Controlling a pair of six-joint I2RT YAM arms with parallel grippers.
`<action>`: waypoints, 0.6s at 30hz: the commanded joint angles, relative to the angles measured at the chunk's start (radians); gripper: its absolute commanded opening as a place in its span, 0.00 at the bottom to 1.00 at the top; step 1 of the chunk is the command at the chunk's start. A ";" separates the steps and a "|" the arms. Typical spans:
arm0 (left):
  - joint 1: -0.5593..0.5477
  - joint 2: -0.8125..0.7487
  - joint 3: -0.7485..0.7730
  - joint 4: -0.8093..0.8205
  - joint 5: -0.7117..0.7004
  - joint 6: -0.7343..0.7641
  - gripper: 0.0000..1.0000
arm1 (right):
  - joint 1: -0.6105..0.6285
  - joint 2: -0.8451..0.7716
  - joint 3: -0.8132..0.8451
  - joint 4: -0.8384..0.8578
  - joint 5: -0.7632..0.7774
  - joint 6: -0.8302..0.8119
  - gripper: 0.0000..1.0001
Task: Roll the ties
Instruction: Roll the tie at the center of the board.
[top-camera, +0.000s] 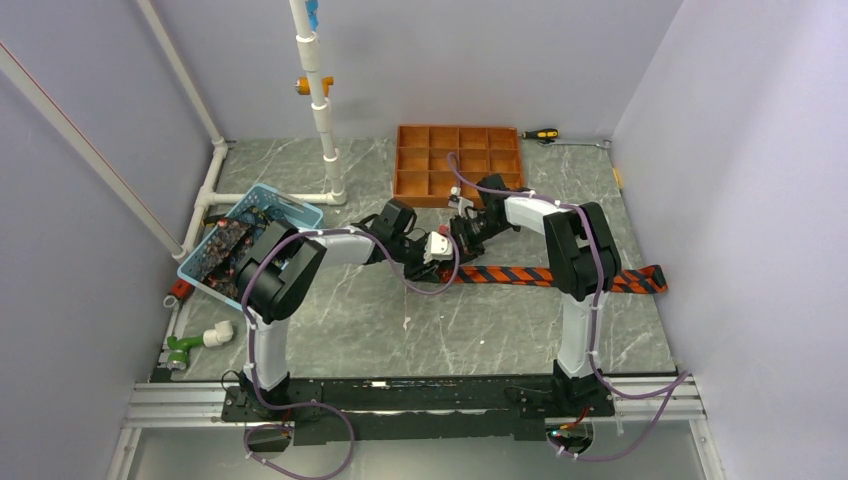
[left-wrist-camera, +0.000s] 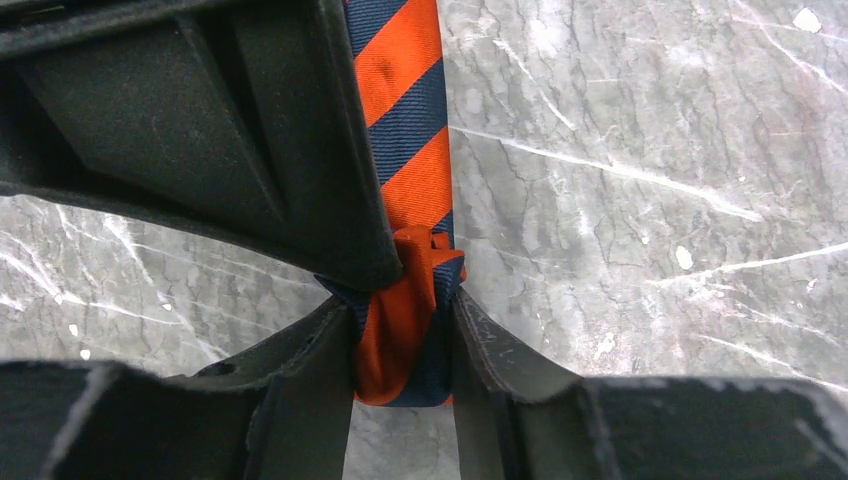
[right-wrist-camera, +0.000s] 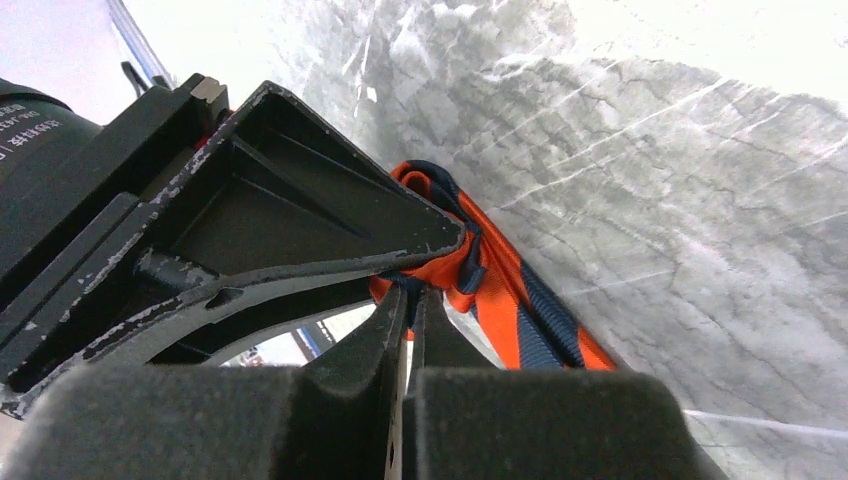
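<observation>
The striped tie (top-camera: 520, 275), in diagonal orange and navy bands, lies flat across the table toward the right. Its left end is bunched into a small roll (left-wrist-camera: 400, 335). My left gripper (left-wrist-camera: 402, 335) (top-camera: 437, 250) is opening around that roll. In the left wrist view the tie (left-wrist-camera: 405, 120) runs straight away from the jaws. My right gripper (right-wrist-camera: 408, 295) (top-camera: 463, 232) comes in from behind, jaws pressed together on a thin fold of the tie (right-wrist-camera: 520, 310) at the roll. One of its fingers (left-wrist-camera: 250, 130) covers the roll's upper left. More dark patterned ties (top-camera: 222, 250) lie in the basket.
A light-blue basket (top-camera: 300, 210) sits at the left by white pipes (top-camera: 325, 110). An orange-brown gridded tray (top-camera: 457, 160) stands at the back centre, with a screwdriver (top-camera: 540, 134) beside it. Purple cables loop around both arms. Grey marble tabletop (top-camera: 400, 330) lies in front.
</observation>
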 joint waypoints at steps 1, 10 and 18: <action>0.000 0.060 -0.038 -0.109 -0.070 -0.010 0.44 | -0.014 -0.013 -0.027 -0.007 0.032 -0.050 0.00; 0.009 -0.062 -0.125 0.096 -0.023 -0.122 0.74 | -0.046 -0.033 -0.069 0.016 0.047 -0.044 0.00; -0.025 -0.069 -0.118 0.216 -0.065 -0.207 0.91 | -0.046 -0.048 -0.081 0.040 0.025 -0.027 0.00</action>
